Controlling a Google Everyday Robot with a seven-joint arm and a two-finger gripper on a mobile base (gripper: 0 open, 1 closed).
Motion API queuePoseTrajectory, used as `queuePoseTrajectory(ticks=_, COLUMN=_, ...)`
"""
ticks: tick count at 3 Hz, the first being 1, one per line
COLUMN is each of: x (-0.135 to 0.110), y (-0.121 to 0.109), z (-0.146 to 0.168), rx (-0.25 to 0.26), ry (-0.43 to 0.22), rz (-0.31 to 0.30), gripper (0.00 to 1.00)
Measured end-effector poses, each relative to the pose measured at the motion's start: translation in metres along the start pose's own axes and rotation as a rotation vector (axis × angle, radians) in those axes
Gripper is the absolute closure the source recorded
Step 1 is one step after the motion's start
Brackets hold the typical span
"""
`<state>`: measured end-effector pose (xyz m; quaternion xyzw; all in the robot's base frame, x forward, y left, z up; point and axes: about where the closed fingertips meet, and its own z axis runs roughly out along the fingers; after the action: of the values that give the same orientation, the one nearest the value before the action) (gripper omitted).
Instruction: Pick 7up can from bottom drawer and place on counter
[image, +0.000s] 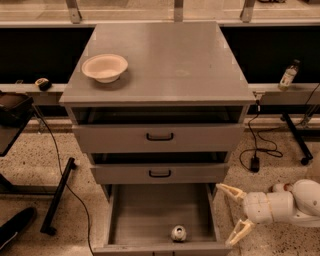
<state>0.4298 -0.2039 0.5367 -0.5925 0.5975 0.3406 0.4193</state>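
Note:
The 7up can (178, 233) stands upright in the open bottom drawer (130, 215), near its front wall and a little right of the middle; I see its silver top. My gripper (231, 213) is open and empty. It hangs just outside the drawer's right wall, to the right of the can and apart from it, with its fingers pointing left. The counter (170, 57) is the wide grey top of the cabinet, above the two shallower drawers.
A pale bowl (104, 67) sits on the counter's left side. The two upper drawers with black handles (160, 136) are shut. A small clear bottle (288, 75) stands on the ledge at the right. Cables and stand legs lie on the floor either side.

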Motion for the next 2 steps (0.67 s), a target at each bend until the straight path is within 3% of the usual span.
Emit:
queuePoseTrajectory(ticks=1, x=0.025, y=-0.01, z=0.025, rx=0.027, ry=-0.035, rz=0.022, gripper=0.0)
queuePoseTrajectory(ticks=2, x=0.077, y=-0.022, z=0.079, rx=0.089, ry=-0.037, rz=0.05, gripper=0.0)
